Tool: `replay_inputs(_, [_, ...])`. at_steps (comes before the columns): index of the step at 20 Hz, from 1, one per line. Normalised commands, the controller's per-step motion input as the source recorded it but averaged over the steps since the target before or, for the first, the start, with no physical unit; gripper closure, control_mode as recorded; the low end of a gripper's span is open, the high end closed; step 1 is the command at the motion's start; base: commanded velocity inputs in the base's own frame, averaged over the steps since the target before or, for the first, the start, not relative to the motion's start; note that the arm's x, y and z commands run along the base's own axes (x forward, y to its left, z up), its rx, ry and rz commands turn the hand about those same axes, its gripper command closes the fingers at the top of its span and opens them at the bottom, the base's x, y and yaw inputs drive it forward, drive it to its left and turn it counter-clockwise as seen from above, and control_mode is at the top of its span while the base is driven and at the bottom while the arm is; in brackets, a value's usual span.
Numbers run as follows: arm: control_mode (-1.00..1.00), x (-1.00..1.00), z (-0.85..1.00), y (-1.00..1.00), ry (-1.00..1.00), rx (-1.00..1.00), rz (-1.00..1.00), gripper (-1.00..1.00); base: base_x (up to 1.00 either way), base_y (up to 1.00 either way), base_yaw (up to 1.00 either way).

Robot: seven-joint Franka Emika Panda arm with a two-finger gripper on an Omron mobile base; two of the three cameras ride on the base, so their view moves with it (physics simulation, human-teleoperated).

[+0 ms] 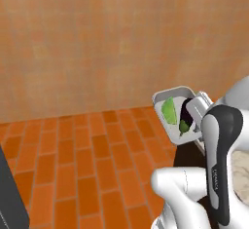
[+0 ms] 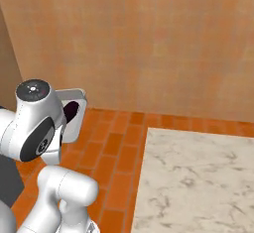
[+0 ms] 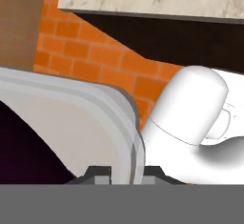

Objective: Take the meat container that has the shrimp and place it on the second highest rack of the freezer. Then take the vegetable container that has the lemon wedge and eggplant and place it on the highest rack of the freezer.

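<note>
Vegetable container (image 1: 171,107) is up in the air, carried over the brick floor (image 1: 92,160) in front of the plain orange wall (image 1: 107,38), well off the marble counter (image 2: 198,172) that lies to the arm's right. It hangs roughly level, its open face turned upward, so the lemon wedge (image 1: 168,111) and the eggplant (image 1: 185,121) show lying side by side along its length. The gripper (image 3: 123,169) is closed on the container's rim: from the hand camera the grey rim runs straight down between the two finger tips, one on each face of the wall. The tray stretches away from the pincer, its long axis lying roughly across the fingers, with the dark eggplant nearest the grip, as far as I can make out from so close.

No freezer is in front of the arm at present, so I judge this to be the carrying stage of the second half of the task. The next move calls for turning toward the freezer and keeping the tray level, since if tilted the contents could slide out.
</note>
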Motion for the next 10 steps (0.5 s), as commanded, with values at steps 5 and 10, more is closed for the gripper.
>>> replay_inputs(5, [1.0, 0.0, 0.0, 0.0, 0.0, 0.0, 0.0, 1.0, 0.95, -0.01, 0.2])
replay_inputs(10, [1.0, 0.0, 0.0, 0.0, 0.0, 0.0, 0.0, 1.0, 0.6, 0.0, 0.43])
